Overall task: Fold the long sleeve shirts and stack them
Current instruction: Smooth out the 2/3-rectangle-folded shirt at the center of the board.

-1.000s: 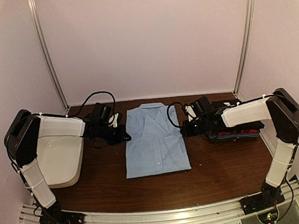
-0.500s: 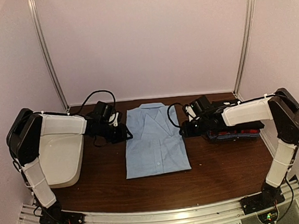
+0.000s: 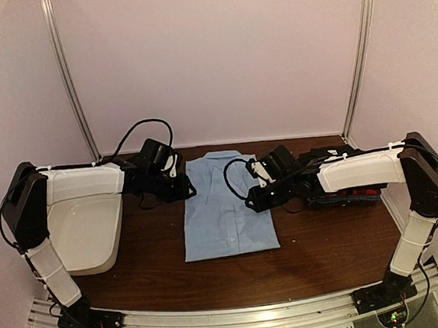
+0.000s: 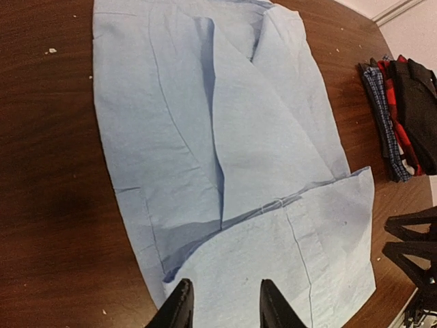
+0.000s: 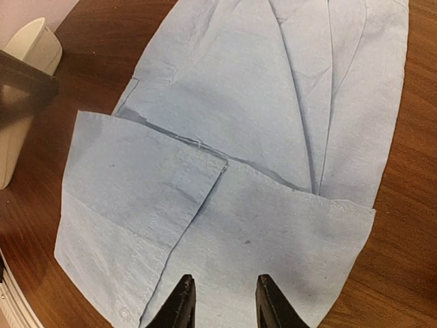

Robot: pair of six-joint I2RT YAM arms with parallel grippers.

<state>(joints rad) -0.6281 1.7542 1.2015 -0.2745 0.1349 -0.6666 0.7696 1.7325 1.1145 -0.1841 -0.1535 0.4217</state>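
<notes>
Light blue shirt (image 3: 227, 209) lies flat mid-frame on the brown table (image 3: 327, 254) in the top view, collar toward the back wall, sides already turned in to make a narrow rectangle. Wrist views show sleeve panels laid across the body, their edges loose. Stack of folded shirts (image 4: 403, 116) sits to the right of it, apart from it, with black, red and blue check layers showing in the left wrist view. In the top view the right forearm hides most of the stack. White tub (image 3: 87, 229) is at the left of the frame, partly under the left arm. Left gripper (image 3: 183, 189) sits at the shirt's left edge, toward the collar end. Right gripper (image 3: 253, 199) is over the shirt's right margin, a little lower in frame. Both pairs of jaws stand moderately apart with nothing between them, and cloth shows through the gap in each wrist view. Judgement: a crosswise fold, or a lift to the stack, comes next. Risks:
- The grippers are not level, so an uneven pick would skew the fold.
- A shallow pinch may take only the top sleeve layer and pull the turned-in sleeves open.
- Thin cloth may slip from the fingers and sag mid-carry.
- The right forearm passes close over the stack and could nudge it on a swing.
- Dragging on the wood would bunch the hem.
</notes>
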